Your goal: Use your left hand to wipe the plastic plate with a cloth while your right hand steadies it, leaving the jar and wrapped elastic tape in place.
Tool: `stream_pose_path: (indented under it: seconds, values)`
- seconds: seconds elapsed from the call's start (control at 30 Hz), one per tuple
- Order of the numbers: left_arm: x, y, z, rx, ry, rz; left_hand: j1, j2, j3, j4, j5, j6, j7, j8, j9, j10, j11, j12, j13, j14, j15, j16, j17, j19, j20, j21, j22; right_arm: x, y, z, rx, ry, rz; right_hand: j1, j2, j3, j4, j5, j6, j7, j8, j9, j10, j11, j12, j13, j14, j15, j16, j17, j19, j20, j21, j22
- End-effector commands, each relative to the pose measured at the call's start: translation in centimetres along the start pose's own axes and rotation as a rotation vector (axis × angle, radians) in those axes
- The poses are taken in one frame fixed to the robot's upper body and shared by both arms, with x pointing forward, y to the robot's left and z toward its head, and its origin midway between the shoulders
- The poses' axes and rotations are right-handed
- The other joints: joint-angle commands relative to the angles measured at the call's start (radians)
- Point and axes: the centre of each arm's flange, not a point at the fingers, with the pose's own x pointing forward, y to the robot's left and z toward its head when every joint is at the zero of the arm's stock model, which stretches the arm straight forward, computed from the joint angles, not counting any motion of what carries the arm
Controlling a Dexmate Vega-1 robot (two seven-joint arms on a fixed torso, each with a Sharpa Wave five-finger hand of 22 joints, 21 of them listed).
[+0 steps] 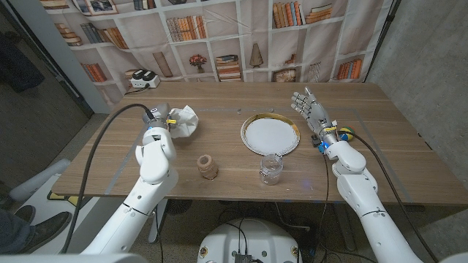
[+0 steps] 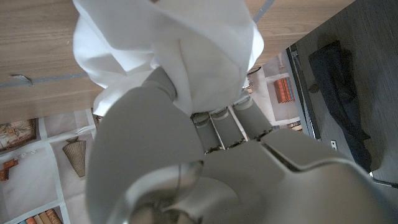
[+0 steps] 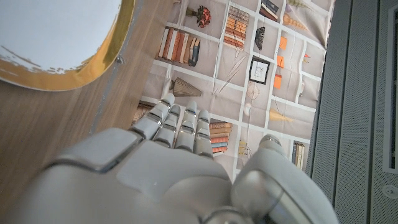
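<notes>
A white plate with a gold rim (image 1: pixel 270 134) lies on the wooden table a little right of the middle; its edge (image 3: pixel 56 46) shows in the right wrist view. My left hand (image 1: pixel 161 117) grips a crumpled white cloth (image 1: pixel 186 120) at the table's left, well apart from the plate; the cloth (image 2: pixel 174 50) bulges over the fingers in the left wrist view. My right hand (image 1: pixel 309 107) is raised to the right of the plate, fingers spread and holding nothing. A clear jar (image 1: pixel 270 169) stands in front of the plate. The roll of wrapped tan tape (image 1: pixel 208 166) stands left of the jar.
A white device with black caps (image 1: pixel 143 79) sits at the table's far left corner. A backdrop printed with bookshelves (image 1: pixel 219 36) hangs behind the table. A small yellow and blue object (image 1: pixel 344 134) lies beside my right wrist.
</notes>
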Motion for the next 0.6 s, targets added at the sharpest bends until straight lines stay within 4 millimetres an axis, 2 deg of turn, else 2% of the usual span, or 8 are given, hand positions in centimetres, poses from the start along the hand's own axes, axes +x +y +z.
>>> stream_pose_path:
  seconds: [0.03,0.4,0.6]
  values:
    - [-1.6,0.5,1.8,-0.069,-0.019,0.008,0.004,0.010,0.021,0.013,0.005,0.018,0.015,0.009,0.007,0.019,-0.019,0.007,0.013,0.061,-0.070,0.001,0.008,0.001,-0.007,0.007,0.002,-1.3,-0.6,1.9,-0.001,-0.096,0.083,0.003,0.010,0.008,-0.001,0.002,0.011,0.000,0.006,0.005,0.006,-0.005,0.008,0.002,0.011,-0.001,0.004,0.003,0.013,-0.022,0.005,0.001]
    - [-2.5,1.6,2.1,-0.114,-0.004,0.073,0.002,0.007,0.023,0.012,0.005,0.023,0.012,0.010,0.005,0.020,-0.025,0.010,0.034,0.058,-0.071,-0.002,0.015,-0.006,-0.009,0.013,0.003,-1.8,-1.9,2.1,-0.068,-0.109,0.148,0.000,0.006,0.004,-0.002,0.001,0.016,-0.006,0.005,0.005,0.013,-0.009,0.008,0.001,0.017,-0.004,0.003,0.003,0.018,-0.024,0.005,0.001]
    - [-2.3,2.3,2.1,-0.121,0.012,0.087,0.001,0.007,0.025,0.012,0.005,0.022,0.010,0.010,0.004,0.016,-0.029,0.010,0.043,0.056,-0.072,-0.004,0.019,-0.010,-0.009,0.016,0.003,-2.0,-2.3,2.6,-0.113,-0.145,0.191,-0.007,0.003,0.000,0.000,0.002,0.018,-0.009,0.003,0.005,0.008,-0.020,0.004,0.001,0.017,-0.004,0.001,0.004,0.019,-0.025,0.004,0.001]
